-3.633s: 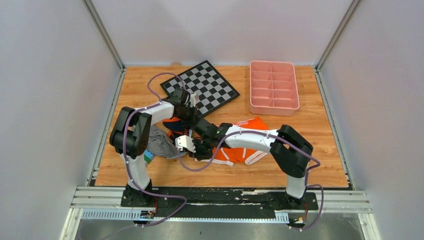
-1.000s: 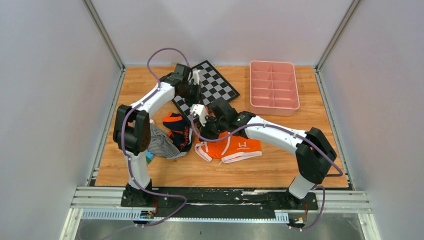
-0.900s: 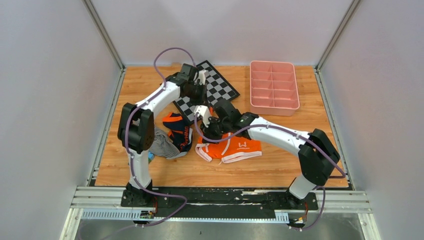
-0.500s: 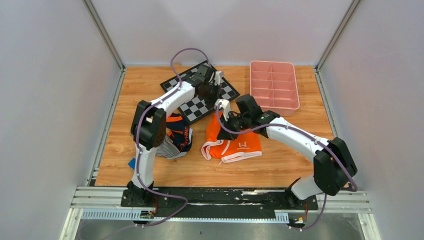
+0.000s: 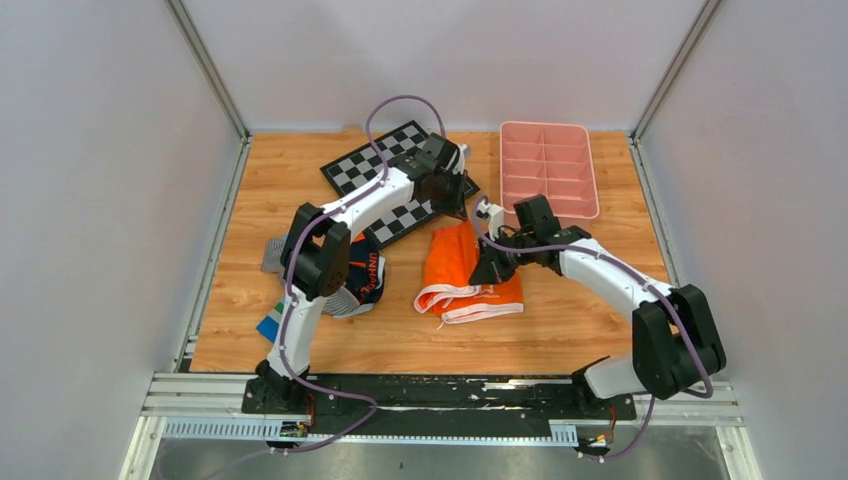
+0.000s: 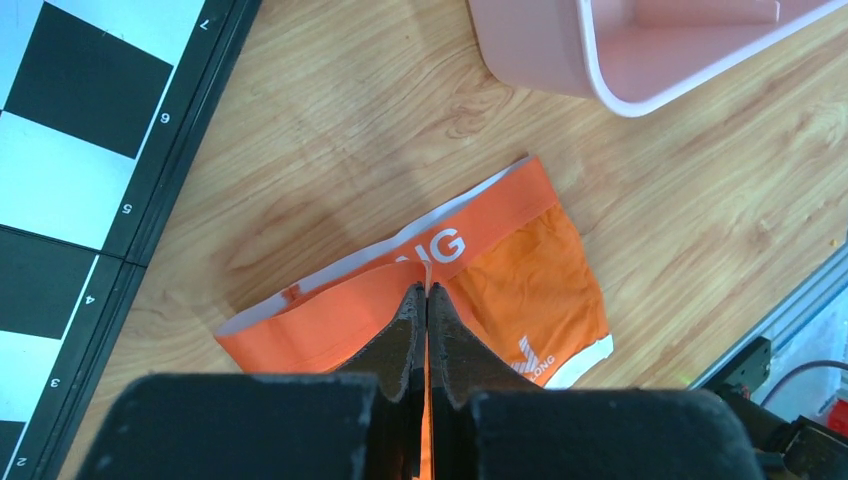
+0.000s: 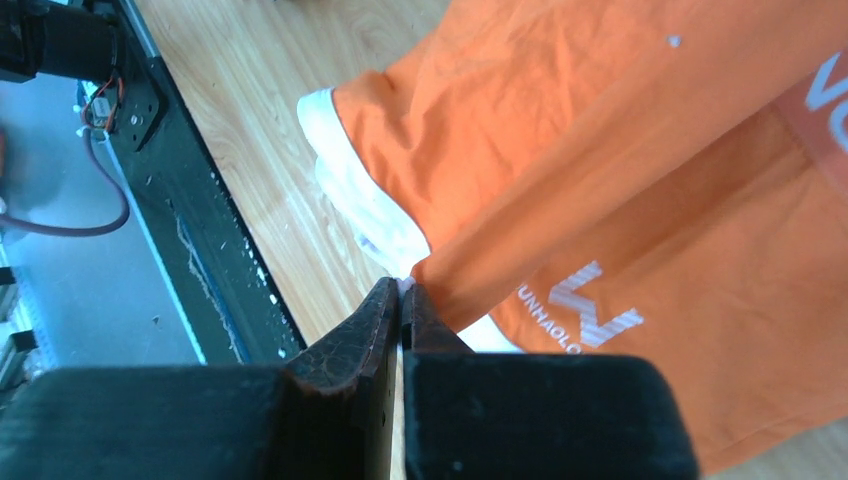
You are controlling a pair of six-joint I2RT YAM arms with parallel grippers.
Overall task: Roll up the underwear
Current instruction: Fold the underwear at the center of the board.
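Both left fingers (image 6: pixel 400 340) and right fingers (image 7: pixel 375 320) pinch underwear (image 5: pixel 455 265) edges beside chessboard (image 5: pixel 375 165).

An overhead camera behind my bases looks down on the whole tabletop (image 5: pixel 280 170). My two wrist cameras peer closely past my jaws at the orange underwear (image 6: pixel 520 270), which all three views share.

One orange underwear (image 5: pixel 462 272), one chessboard (image 5: pixel 375 160), one pink tray (image 5: pixel 543 126).

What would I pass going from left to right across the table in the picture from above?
Small blue object → navy underwear → orange underwear → pink tray.
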